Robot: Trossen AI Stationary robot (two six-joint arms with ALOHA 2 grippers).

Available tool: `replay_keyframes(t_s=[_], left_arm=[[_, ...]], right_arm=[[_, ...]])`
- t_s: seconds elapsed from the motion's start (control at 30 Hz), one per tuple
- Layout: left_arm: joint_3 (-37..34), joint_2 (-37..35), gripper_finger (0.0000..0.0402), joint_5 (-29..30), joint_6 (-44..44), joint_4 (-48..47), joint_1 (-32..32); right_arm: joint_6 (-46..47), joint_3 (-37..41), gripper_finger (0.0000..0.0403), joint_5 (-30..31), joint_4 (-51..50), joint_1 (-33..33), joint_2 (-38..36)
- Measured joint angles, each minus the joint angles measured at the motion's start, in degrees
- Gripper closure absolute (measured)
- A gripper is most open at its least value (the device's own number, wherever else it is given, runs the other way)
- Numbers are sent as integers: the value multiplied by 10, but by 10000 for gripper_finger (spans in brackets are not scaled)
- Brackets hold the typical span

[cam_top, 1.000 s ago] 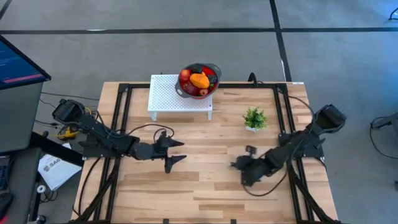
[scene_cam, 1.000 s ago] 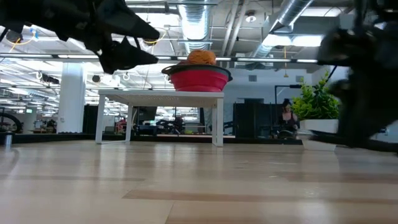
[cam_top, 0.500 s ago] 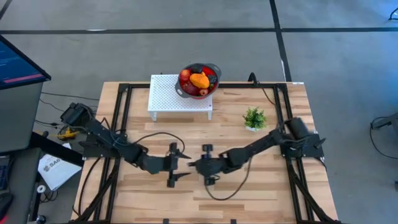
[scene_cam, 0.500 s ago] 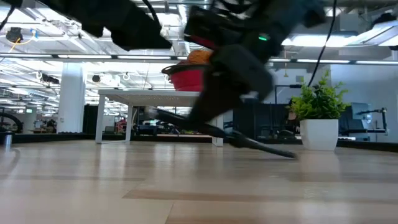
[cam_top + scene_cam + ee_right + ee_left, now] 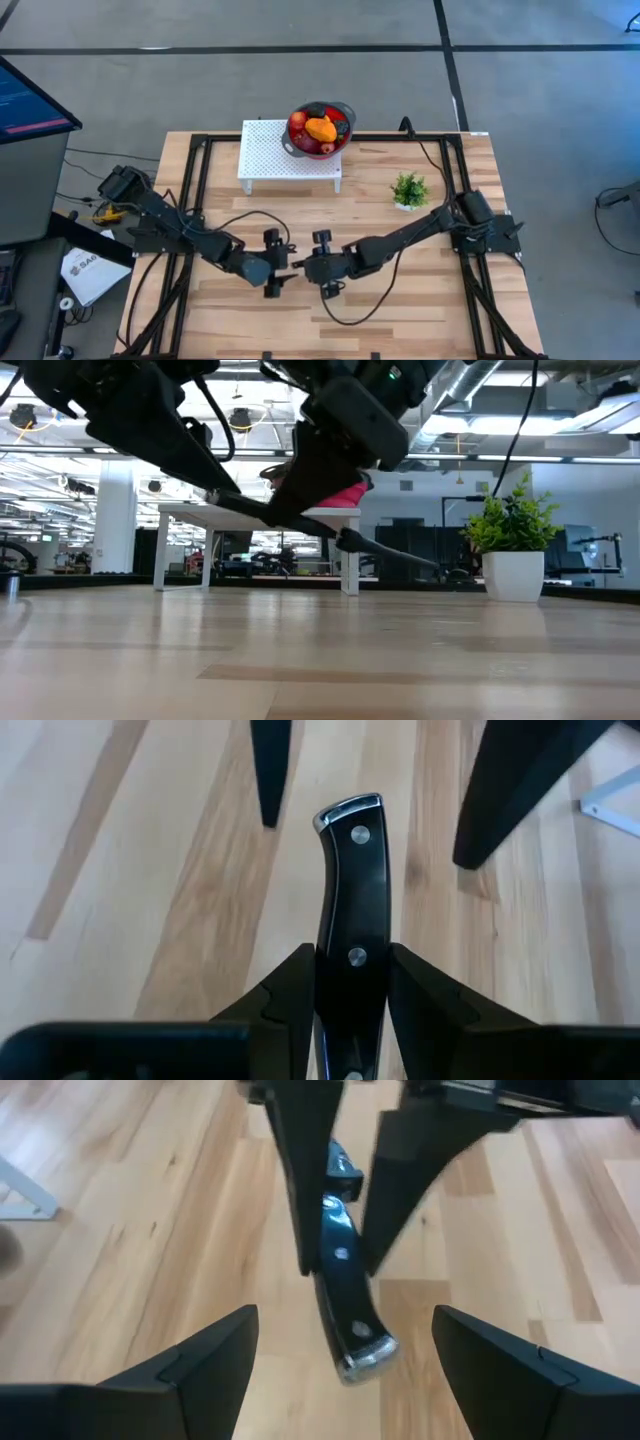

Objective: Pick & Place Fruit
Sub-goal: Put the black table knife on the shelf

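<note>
Right end effector (image 5: 350,1010) clamped on knife (image 5: 352,910), handle pointing between wide-open left end effector (image 5: 345,1340) fingers; handover-aligned.

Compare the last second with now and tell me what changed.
The right end effector, shut on the black-handled knife, swung from the table's right side to the middle, handle toward the left end effector. That one edged to meet it, and its open fingers now flank the handle without gripping. Unchanged: the fruit in its bowl on the white stand, and the plant.
</note>
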State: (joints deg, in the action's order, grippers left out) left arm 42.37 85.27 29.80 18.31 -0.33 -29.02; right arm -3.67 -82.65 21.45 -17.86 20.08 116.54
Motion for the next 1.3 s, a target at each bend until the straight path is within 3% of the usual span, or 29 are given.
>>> replay_keyframes(t_s=[0.2,0.5,0.67,0.87,1.3], left_arm=[[0,0,127,4,16,0,14],[0,7,218,-12,19,2,29],[0,29,244,-3,19,1,32],[0,54,242,13,24,10,46],[0,50,197,19,36,32,52]], right_arm=[[-15,0,301,2,2,-3,-2],[-33,0,301,3,-6,-16,-2],[-38,0,301,6,-17,-29,-2],[-38,0,301,7,-15,-34,-2],[-28,0,300,6,-15,-34,-2]])
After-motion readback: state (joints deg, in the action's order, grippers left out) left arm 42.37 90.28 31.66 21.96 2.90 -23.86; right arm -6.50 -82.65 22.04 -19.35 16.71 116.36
